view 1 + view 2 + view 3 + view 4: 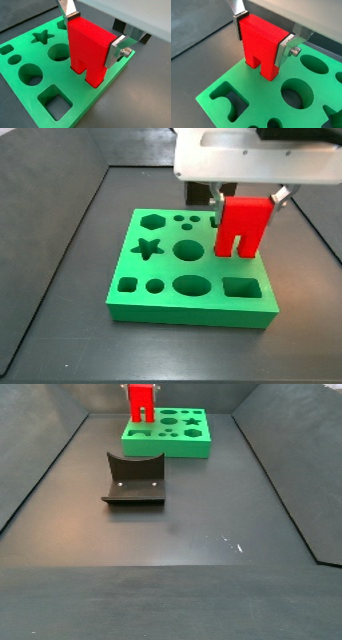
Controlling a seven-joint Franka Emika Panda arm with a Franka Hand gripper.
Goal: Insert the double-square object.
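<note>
A: So, where's the red block (88,46) at?

B: Clamped upright in the pincer (95,33), fingers (286,50) pressed on both sides. Legs-down with the tips in the green board (191,270), near its edge, by the look of a side view.

A: Anything else around?

B: Just the fixture (135,481), sitting apart on the tabletop (174,554).
</note>
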